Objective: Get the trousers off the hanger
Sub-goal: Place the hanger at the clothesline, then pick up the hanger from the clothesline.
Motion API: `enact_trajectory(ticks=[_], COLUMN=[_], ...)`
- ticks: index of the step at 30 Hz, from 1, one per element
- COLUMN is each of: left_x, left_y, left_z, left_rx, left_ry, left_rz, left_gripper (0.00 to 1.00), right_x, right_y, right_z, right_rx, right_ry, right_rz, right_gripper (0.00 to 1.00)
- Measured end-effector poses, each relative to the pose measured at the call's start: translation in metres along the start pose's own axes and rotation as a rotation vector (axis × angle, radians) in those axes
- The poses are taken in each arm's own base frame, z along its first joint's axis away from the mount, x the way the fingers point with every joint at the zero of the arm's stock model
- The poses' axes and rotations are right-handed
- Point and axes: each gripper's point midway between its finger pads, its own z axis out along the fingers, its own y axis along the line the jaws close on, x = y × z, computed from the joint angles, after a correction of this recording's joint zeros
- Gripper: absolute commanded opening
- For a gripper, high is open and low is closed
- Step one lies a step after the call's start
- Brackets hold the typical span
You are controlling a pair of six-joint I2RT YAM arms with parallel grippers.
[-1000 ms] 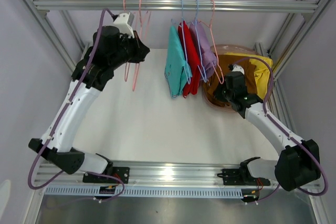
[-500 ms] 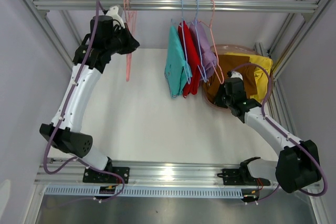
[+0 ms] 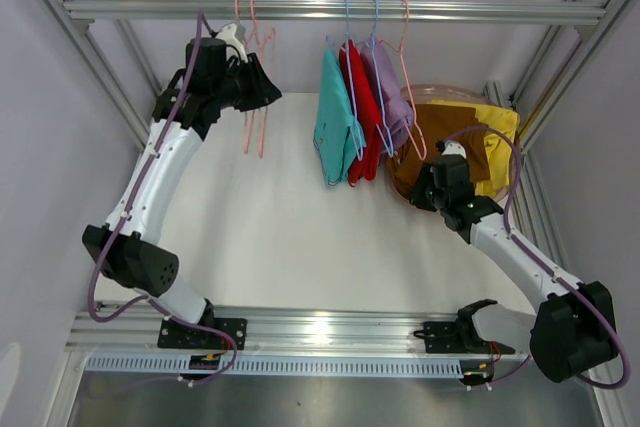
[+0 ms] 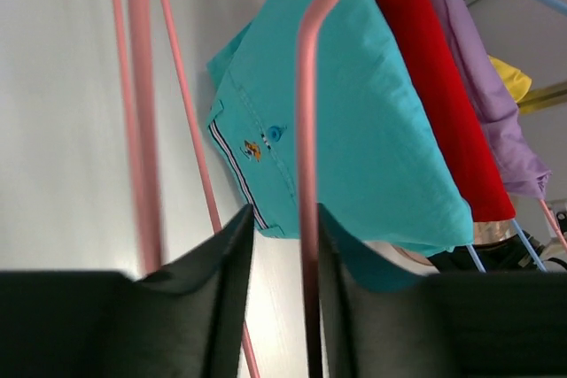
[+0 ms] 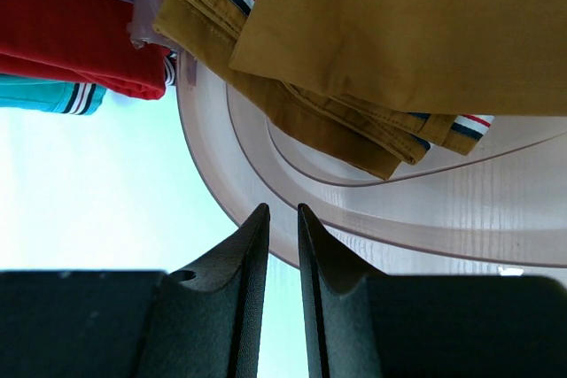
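Nearest, the right gripper (image 5: 282, 210) hovers at the rim of the pinkish tub (image 5: 354, 219), its fingers a narrow slit apart and empty. The brown trousers (image 5: 399, 33) and yellow trousers (image 3: 497, 137) lie heaped in and over the tub. Beyond, the teal trousers (image 3: 335, 127), red trousers (image 3: 362, 112) and lavender trousers (image 3: 392, 97) hang folded over wire hangers on the rail (image 3: 480, 13). Farther left, the left gripper (image 4: 283, 210) is parted loosely around a bare pink hanger (image 4: 306, 130) — not clamping it. The trousers look light, limp and easily bunched — probably best pinched at the teal pair's lower hanging fold and drawn off sideways, since the hanger will likely swing.
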Motion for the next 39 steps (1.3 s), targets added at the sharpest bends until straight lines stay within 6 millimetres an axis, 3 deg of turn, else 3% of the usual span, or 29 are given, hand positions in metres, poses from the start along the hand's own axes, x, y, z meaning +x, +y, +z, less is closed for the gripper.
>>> enact_trajectory(ticks=[6, 10, 15, 18, 21, 26, 29, 31, 34, 39], left_x=[0.033, 0.032, 0.017, 0.008, 0.0, -0.011, -0.009, -0.005, 0.005, 0.02], left_y=[0.015, 0.01, -0.012, -0.032, -0.052, -0.084, -0.099, -0.11, -0.116, -0.125], left_z=[-0.002, -0.018, -0.059, -0.088, -0.119, -0.147, -0.138, -0.117, -0.087, -0.034], left_rx=[-0.028, -0.018, 0.017, 0.056, 0.125, 0.253, 0.311, 0.343, 0.35, 0.361], left_ry=[0.052, 0.031, -0.054, -0.11, -0.17, -0.224, -0.2, -0.16, -0.103, -0.008], left_rz=[-0.026, -0.019, 0.016, 0.047, 0.073, 0.106, 0.121, 0.128, 0.129, 0.121], left_gripper=[0.47, 0.5, 0.56, 0.59, 0.62, 0.62, 0.63, 0.63, 0.63, 0.64], right_x=[-0.006, -0.016, -0.062, -0.091, -0.106, -0.095, -0.077, -0.061, -0.06, -0.067], right_y=[0.002, 0.002, 0.004, -0.002, -0.015, -0.046, -0.065, -0.078, -0.082, -0.075], right_z=[-0.007, -0.008, 0.0, 0.013, 0.031, 0.075, 0.099, 0.115, 0.126, 0.128], right_rx=[-0.012, -0.004, 0.011, 0.029, 0.048, 0.083, 0.1, 0.109, 0.093, 0.048], right_ry=[-0.025, -0.045, -0.107, -0.141, -0.139, -0.055, 0.02, 0.077, 0.095, 0.08], right_rz=[-0.006, -0.004, 0.03, 0.064, 0.098, 0.176, 0.235, 0.285, 0.313, 0.321], right_gripper=[0.25, 0.25, 0.23, 0.22, 0.22, 0.22, 0.22, 0.21, 0.21, 0.23])
